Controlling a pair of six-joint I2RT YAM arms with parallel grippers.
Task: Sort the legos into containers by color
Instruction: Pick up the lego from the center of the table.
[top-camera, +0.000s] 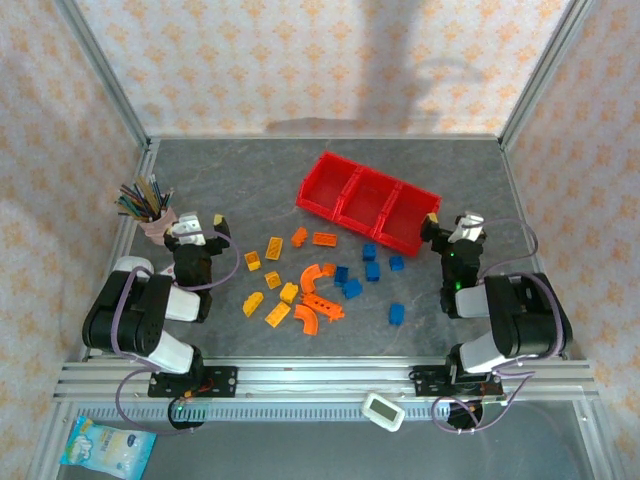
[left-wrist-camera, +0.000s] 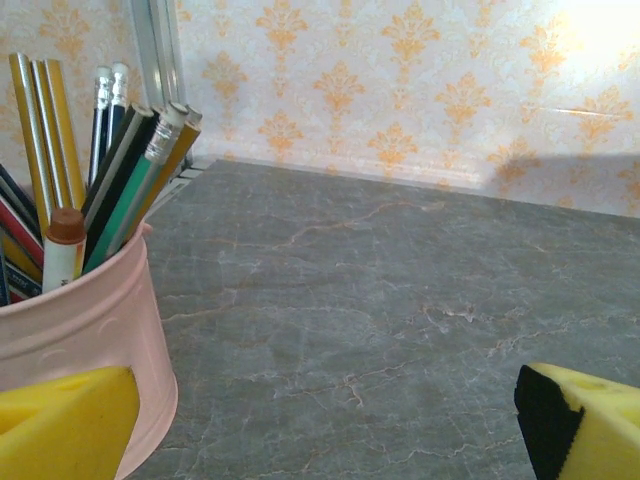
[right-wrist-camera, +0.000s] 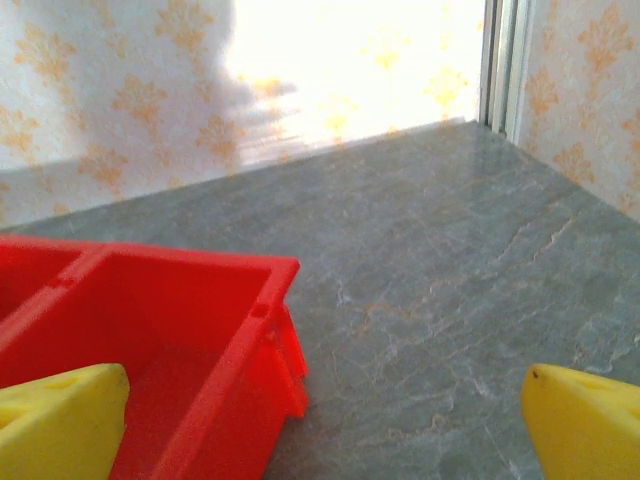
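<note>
**Legos Spread Out Between Two Open Grippers**

The legos (top-camera: 310, 285) are spread on the table (top-camera: 250, 180), near the red containers (top-camera: 366, 205) and between the two arms. The left gripper (left-wrist-camera: 325, 410) is held wide open just beside the pink cup (left-wrist-camera: 90, 330), and nothing is gripped. The right gripper (right-wrist-camera: 325, 400) is held wide open too, just beside the containers' right end, and nothing is gripped.

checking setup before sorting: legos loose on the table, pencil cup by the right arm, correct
No: the pencil cup sits by the left gripper instead; the top external view shows it. The legos do lie loose on the table.
</note>
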